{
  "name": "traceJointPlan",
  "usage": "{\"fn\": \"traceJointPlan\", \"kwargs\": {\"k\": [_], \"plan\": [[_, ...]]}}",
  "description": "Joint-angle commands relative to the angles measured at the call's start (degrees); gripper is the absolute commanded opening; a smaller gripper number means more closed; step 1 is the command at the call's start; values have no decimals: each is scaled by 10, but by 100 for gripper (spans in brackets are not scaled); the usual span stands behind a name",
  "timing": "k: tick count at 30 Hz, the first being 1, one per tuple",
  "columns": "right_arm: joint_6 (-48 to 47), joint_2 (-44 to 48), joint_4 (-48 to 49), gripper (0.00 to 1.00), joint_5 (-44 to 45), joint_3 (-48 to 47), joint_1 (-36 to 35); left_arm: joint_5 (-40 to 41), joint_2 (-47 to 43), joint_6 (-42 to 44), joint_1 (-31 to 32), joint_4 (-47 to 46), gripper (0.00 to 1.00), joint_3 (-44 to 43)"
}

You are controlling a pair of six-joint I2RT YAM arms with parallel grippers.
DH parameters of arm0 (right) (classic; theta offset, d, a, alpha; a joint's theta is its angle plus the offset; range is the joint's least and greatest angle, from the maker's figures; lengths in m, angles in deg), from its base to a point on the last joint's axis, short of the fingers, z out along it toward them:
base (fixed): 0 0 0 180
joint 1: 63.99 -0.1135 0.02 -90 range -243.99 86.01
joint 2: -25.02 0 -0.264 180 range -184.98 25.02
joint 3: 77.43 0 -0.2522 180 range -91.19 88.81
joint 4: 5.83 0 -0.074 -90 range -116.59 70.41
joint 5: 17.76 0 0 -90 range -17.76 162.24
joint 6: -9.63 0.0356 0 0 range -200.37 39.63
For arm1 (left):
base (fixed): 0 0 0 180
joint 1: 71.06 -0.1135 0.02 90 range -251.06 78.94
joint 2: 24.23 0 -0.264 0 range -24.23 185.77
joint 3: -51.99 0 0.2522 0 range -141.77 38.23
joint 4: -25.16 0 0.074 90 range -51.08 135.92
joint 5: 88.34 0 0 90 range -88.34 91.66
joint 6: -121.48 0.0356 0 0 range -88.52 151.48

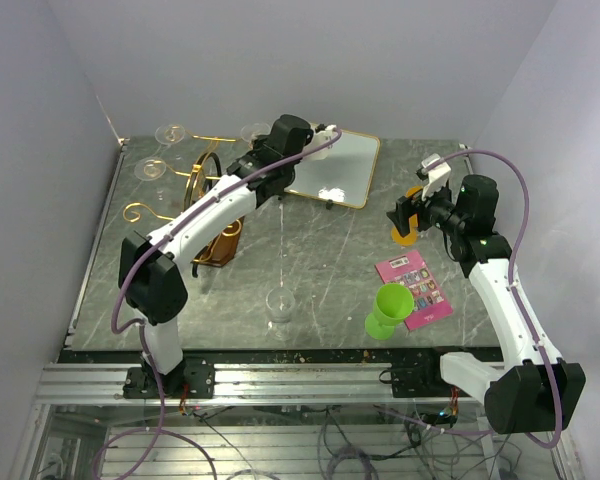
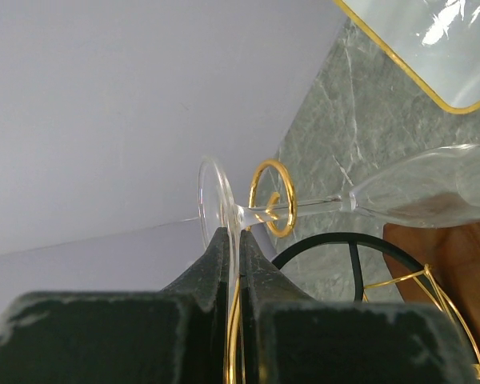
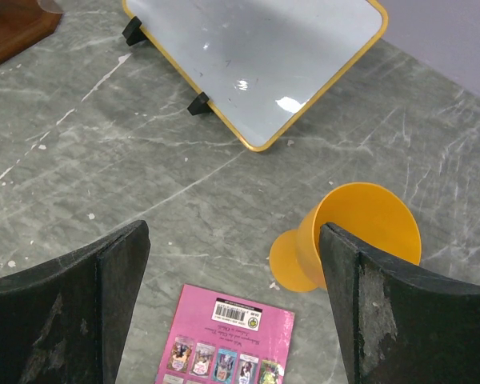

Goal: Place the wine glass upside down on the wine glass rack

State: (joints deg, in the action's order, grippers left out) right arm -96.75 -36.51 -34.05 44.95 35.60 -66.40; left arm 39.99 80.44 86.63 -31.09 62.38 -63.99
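L gripper (image 2: 234, 240): jaws pinched together on the foot rim of the glass (image 2: 384, 192). The stem is threaded thru a gold curl (image 2: 272, 198) of the rack (image 1: 205, 190), foot on one side and bowl on the other, toward the wood base (image 2: 456, 256), so prob. hanging bowl-down. To finish well: keep the stem centred in the curl, ease down till the foot sits on the wire, open slowly, then back straight out w/o clipping the foot or the other glasses (image 1: 170, 132). R gripper (image 3: 234, 240): jaws wide apart, nothing held, over the orange cup (image 3: 360, 232) & pink card (image 3: 228, 336). Hard to tell: whether the foot bears on the wire yet. The bowl is cut off at the frame edge, and in the top view the wrist hides the grip.
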Motion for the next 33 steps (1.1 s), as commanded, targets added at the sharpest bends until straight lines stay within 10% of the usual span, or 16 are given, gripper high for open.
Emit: {"fn": "traceJointPlan", "kwargs": {"k": [1,33], "plan": [[-2,5,11,86,-5,5,4,11,-22,6,7,-10,7,6],[-5,9,12,87,-3,7,4,-4,26,-48,-10,55,25,-25]]}}
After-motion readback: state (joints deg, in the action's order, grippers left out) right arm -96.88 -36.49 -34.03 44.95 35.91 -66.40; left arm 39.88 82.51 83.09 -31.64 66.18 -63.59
